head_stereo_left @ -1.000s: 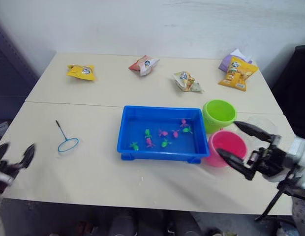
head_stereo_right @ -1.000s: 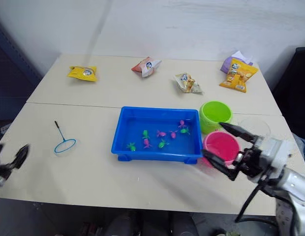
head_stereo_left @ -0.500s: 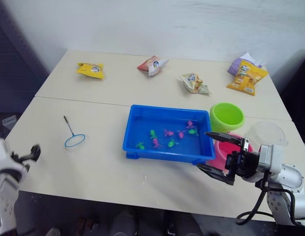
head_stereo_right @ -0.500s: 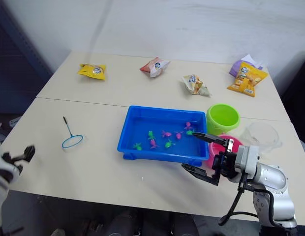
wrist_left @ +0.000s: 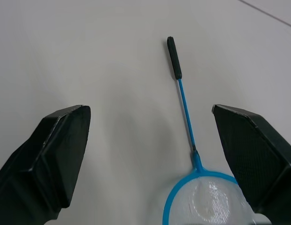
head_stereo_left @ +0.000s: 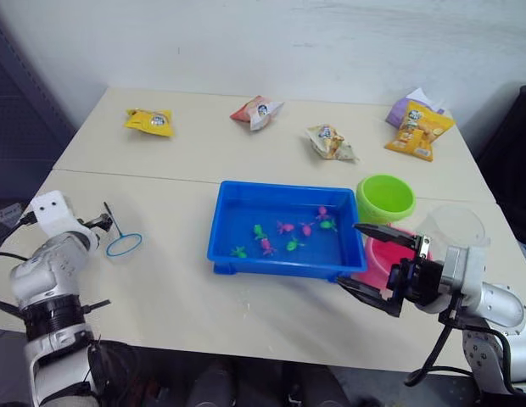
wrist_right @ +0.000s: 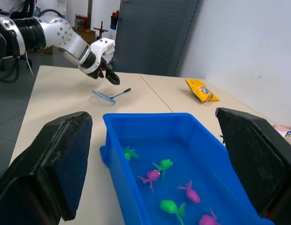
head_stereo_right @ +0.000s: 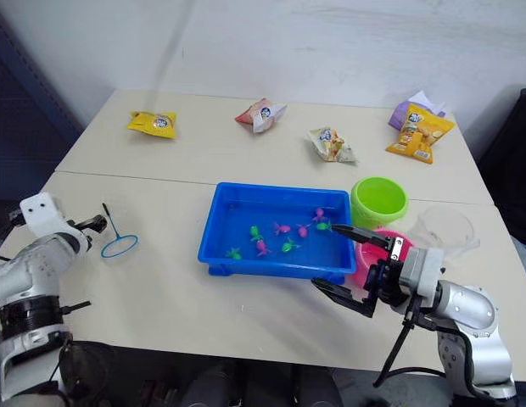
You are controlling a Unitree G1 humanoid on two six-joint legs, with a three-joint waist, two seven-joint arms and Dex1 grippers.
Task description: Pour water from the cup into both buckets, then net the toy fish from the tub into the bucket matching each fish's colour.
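Left eye view has the left gripper (wrist_left: 150, 154) spread wide over the net (head_stereo_left: 119, 237) at frame left, while the right gripper (head_stereo_left: 383, 270), also gaping, hangs lower right by the tub (head_stereo_left: 237, 216).

Bare tabletop is lying open all around the net (wrist_left: 194, 154) under my spread left gripper (wrist_left: 150, 140), while the tub (head_stereo_left: 284, 264) is blocking my wide-open right gripper (head_stereo_left: 372, 264) from it.
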